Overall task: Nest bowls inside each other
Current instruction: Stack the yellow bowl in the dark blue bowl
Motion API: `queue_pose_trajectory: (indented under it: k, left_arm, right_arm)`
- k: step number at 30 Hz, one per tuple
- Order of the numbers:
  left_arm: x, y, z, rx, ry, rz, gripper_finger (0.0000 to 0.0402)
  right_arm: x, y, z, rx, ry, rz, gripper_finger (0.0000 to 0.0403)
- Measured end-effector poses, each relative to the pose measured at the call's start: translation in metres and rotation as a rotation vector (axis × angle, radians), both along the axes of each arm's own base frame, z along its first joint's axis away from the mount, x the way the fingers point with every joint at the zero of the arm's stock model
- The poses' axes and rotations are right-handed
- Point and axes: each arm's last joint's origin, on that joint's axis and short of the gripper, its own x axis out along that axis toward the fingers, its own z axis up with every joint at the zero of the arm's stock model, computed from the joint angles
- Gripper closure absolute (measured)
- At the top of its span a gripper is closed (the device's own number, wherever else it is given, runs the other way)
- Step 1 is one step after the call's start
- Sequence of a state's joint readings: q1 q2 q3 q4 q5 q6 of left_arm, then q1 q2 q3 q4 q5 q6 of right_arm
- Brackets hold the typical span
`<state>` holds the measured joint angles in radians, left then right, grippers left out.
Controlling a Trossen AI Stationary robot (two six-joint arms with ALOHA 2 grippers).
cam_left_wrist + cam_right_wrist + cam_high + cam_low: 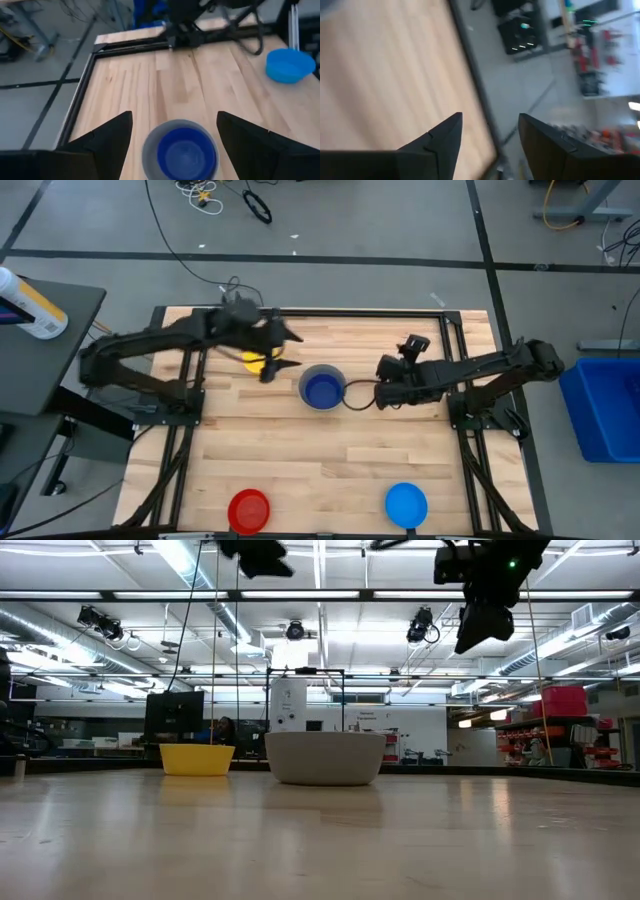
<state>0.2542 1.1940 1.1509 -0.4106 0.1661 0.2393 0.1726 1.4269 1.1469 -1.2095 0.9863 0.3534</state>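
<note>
The dark blue bowl (322, 389) sits inside the grey bowl (303, 381) at the counter (330, 470) middle. The red bowl (249, 509) and light blue bowl (406, 504) sit by the bottom edge, bare wood between. The yellow bowl (256, 360) lies under the left tool (285, 352), fingers wide, holding nothing. The right tool (385, 383) is half open

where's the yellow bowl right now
In the high view the yellow bowl sits on the table's far left part, mostly hidden under the left gripper, just left of the grey bowl holding the dark blue one.
</note>
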Motion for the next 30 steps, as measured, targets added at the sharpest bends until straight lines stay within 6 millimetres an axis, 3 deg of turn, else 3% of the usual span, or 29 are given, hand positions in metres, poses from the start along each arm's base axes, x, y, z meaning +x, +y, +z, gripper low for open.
queue_pose_trajectory:
  k: [4,8,14,21,30]
  left_arm:
    - [-0.041,-0.011,-0.044,-0.082,-0.166,0.044,0.0101]
    - [-0.07,-0.021,-0.089,-0.155,-0.284,0.027,0.0101]
    - [-0.088,-0.029,-0.14,-0.232,-0.405,0.015,0.0101]
    - [-0.089,-0.031,-0.159,-0.276,-0.369,0.023,0.0101]
    - [-0.084,-0.029,-0.164,-0.208,-0.344,0.093,0.0101]
  right_arm:
    - [0.004,0.019,-0.003,0.147,-0.003,0.105,0.0194]
    - [0.003,0.042,-0.007,0.439,0.021,0.22,0.0192]
    - [-0.001,0.079,0.0,0.821,0.005,0.279,0.0205]
    - [-0.01,0.124,0.011,1.188,-0.055,0.231,0.0211]
    - [-0.022,0.165,-0.009,1.209,-0.03,0.065,0.0187]
